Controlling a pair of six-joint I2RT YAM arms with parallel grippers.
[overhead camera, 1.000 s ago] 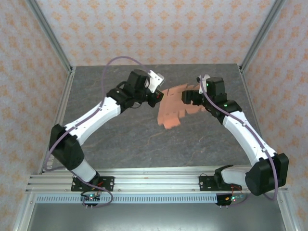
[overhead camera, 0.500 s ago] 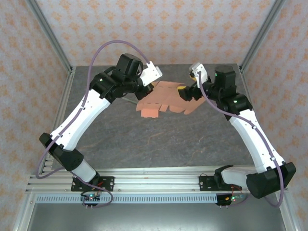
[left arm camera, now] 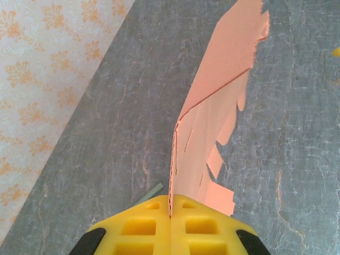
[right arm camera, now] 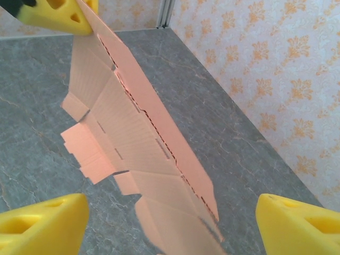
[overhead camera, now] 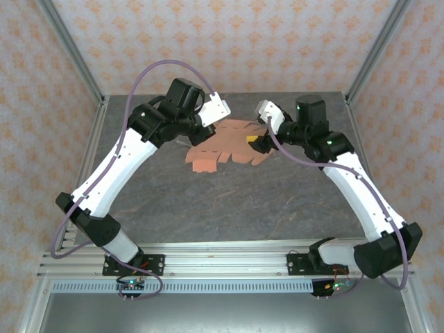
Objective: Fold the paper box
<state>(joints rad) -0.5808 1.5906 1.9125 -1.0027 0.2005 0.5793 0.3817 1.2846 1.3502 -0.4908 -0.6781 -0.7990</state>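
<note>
- Pinching one edge of the paper box (overhead camera: 225, 147), your left gripper (left arm camera: 171, 212) is clamped flat on the card. It holds the sheet up off the table (overhead camera: 208, 208), far-centre, between the two arms.
- Note that your right gripper (right arm camera: 170, 226) stands wide, its pads either side of the sheet's free end and apart from it.
- Expect thin card: light, floppy, bending along the dashed creases (right arm camera: 154, 133), and likely to tear if yanked.
- Take hold on a plain panel edge beside a crease, not on the small tabs (right arm camera: 85, 154).
- Room: bare table lies toward you. The back wall (overhead camera: 229, 48) and corner posts (overhead camera: 368, 62) are near, so work inward.
</note>
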